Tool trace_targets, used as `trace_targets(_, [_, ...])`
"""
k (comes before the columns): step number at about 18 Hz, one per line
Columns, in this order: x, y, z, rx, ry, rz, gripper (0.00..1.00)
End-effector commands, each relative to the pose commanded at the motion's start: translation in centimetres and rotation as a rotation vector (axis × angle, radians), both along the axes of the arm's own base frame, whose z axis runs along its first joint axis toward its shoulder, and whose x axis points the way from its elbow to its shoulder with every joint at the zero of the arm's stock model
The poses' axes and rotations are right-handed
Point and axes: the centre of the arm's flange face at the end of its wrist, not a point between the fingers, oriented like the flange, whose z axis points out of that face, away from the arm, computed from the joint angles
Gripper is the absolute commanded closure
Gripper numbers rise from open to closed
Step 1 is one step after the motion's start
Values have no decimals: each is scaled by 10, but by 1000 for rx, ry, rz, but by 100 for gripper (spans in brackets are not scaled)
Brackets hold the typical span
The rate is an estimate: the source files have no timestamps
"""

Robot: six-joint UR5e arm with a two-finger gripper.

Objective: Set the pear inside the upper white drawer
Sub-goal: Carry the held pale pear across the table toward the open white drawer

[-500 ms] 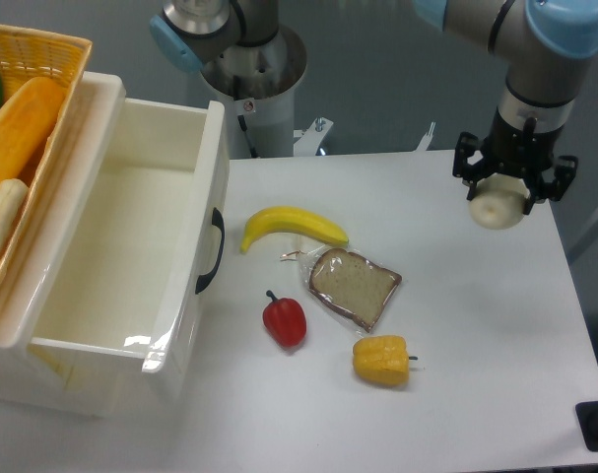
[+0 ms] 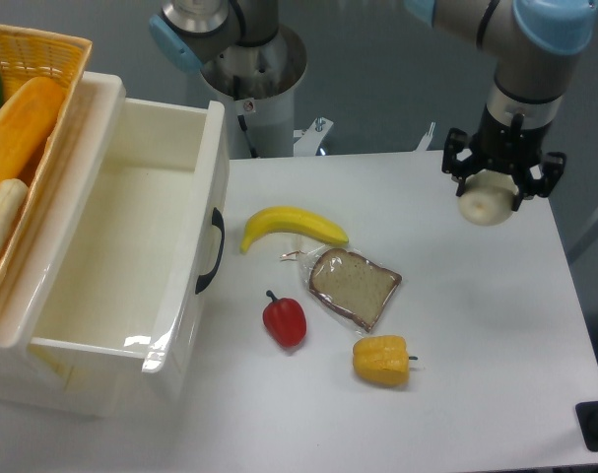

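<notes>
– Jaws are clenching what, over at the table's right side?
– Black two-finger gripper (image 2: 498,185) is gripping the pale cream-white roundish plastic pear (image 2: 486,204), hanging above the white table (image 2: 476,325).
– Handling?
– Probably light, stiff, slippery; the sides are the best hold. It's sitting well apart from the deep glossy cream-white drawer (image 2: 170,187).

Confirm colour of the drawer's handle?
Black. The curved handle stands out against the glossy cream-white drawer front, clearest in the fixed camera view.
</notes>
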Motion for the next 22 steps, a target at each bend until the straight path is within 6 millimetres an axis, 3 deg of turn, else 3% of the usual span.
trace_targets(2, [13,7,2,2,-1,-15,91])
trace_targets(6, [59,21,24,24,24,-9,90])
trace_targets(10, [87,35,25,31,17,-9,90])
trace_targets(14, [122,65,31,52,13,17,90])
trace_targets(22, [182,101,34,99,-24,50,90])
